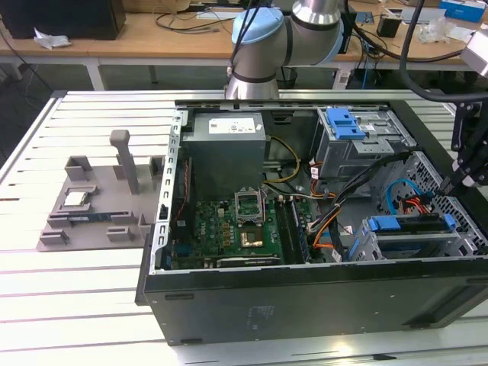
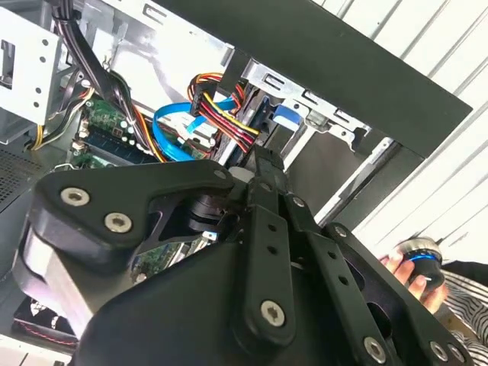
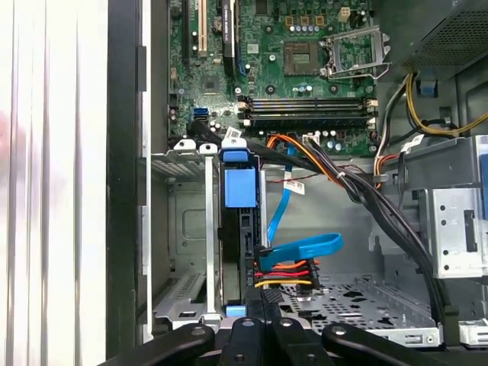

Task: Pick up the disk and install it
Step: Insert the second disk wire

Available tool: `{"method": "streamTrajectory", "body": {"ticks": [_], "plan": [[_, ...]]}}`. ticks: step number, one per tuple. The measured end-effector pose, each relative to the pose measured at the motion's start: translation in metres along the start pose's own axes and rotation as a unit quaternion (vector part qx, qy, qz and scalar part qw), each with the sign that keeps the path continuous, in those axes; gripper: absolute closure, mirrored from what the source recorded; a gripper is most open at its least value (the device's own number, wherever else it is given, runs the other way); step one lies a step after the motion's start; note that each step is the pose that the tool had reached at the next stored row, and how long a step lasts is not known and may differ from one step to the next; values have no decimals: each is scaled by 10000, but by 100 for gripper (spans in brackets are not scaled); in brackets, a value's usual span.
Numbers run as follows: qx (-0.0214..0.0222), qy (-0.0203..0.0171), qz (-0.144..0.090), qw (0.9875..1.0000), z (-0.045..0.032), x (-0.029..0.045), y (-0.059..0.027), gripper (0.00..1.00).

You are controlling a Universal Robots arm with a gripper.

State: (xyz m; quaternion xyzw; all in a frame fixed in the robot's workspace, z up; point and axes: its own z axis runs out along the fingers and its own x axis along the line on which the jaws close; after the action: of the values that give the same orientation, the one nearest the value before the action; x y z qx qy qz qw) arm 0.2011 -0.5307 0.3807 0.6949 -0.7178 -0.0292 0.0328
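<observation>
The open black desktop computer case (image 1: 305,297) lies on its side on the white slatted metal desk (image 1: 76,305); the flat disk in its blue plastic bracket (image 1: 408,226) sits edge-up in the silver drive cage (image 1: 457,229) at the corner of the case toward the exterior view's right, with red, yellow and black power wires (image 3: 286,274) and a flat blue data cable (image 3: 305,248) running to its end; in the first wrist view the disk (image 3: 242,229) stands in the cage slot directly ahead of the black gripper (image 3: 263,324); the gripper (image 1: 457,175) hangs just above the cage in the exterior view; its black fingers (image 2: 267,198) look drawn close together, not holding anything; green motherboard (image 1: 236,229) lies in the case middle; grey plastic parts fixture (image 1: 99,206) sits on the desk at the exterior view's left, well apart from the case; a person's hand (image 2: 415,267) grips a blue-ringed knob outside the case.
</observation>
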Motion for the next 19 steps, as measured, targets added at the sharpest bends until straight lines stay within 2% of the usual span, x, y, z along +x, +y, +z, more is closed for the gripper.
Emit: {"method": "streamTrajectory", "body": {"ticks": [3, 5, 7, 10, 12, 14, 19], "plan": [[0, 1, 0, 10000, -2, 0, 0, 89], [0, 1, -1, 10000, -3, 0, 1, 76], [0, 1, -1, 10000, 5, 0, 53, 76], [0, -1, -6, 10000, 56, 4, 210, 76], [0, -2, -15, 10000, 96, 7, 252, 76], [1, 9, -119, 9999, 148, 15, 255, 76], [1, 12, -155, 9999, 152, 15, 255, 77]]}}
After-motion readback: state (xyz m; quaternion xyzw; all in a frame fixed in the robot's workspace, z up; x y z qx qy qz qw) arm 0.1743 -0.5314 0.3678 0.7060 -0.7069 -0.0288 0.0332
